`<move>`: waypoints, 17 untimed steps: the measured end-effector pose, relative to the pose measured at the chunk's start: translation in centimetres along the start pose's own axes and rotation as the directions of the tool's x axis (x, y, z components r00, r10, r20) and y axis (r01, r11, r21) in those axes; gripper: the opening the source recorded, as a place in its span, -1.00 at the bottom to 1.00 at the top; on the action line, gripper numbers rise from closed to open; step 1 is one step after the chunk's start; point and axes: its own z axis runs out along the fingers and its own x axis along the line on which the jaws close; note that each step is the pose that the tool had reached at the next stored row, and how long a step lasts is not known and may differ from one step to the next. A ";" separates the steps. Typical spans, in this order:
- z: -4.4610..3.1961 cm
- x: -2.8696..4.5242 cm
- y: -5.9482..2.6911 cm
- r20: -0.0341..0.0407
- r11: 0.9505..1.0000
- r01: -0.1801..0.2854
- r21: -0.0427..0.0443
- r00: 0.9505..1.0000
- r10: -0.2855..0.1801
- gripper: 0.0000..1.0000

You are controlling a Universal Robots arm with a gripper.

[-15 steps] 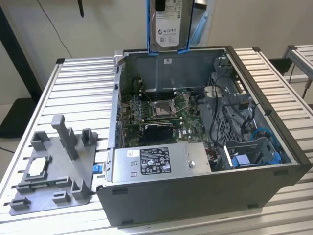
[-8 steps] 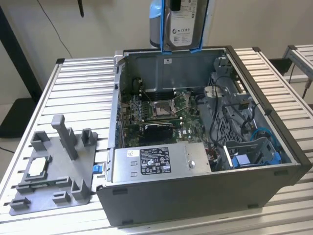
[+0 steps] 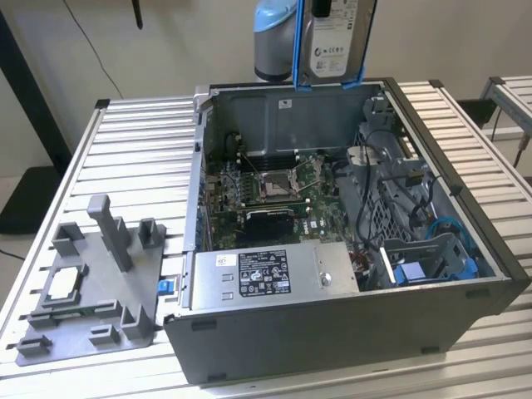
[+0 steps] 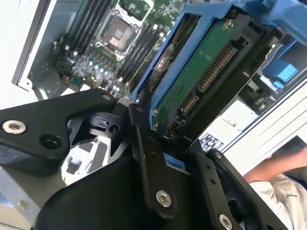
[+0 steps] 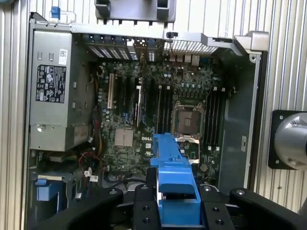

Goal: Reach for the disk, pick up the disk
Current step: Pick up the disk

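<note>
In the exterior view the disk (image 3: 337,37) hangs on edge above the rear wall of the open computer case (image 3: 332,332), its white label facing the camera and its blue bracket (image 3: 298,46) running down one side. Its lower edge is only level with the case rim, so the lift looks unfinished — the drive is carried in the air, not resting on anything. The case lies on its side on the slatted table (image 3: 125,141), motherboard (image 3: 274,187) exposed. A grey fixture (image 3: 91,283) sits at the exterior view's left.

In the second wrist view the gripper (image 4: 165,139) has its black fingers (image 4: 144,143) closed against the drive's blue frame, the green circuit-board underside and connector row turned toward the lens. Holding it by the frame edges probably keeps the pads off the bare board. A person's arm (image 4: 273,167) shows beyond the case.

In the first wrist view the blue bracket (image 5: 173,177) stands up between the black links, clamped from both sides, with the motherboard (image 5: 158,110) and power supply (image 5: 53,91) far below.
</note>
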 end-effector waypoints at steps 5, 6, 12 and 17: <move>-0.06 0.09 -1.95 0.000 1.000 0.000 -0.001 1.000 0.000 -1.00; -0.07 0.11 -2.35 0.000 1.000 0.000 -0.001 1.000 0.000 -1.00; -0.13 0.21 -4.67 0.000 1.000 0.001 -0.002 1.000 -0.001 -1.00; -0.17 0.29 -6.36 0.000 1.000 0.001 -0.002 1.000 -0.001 -1.00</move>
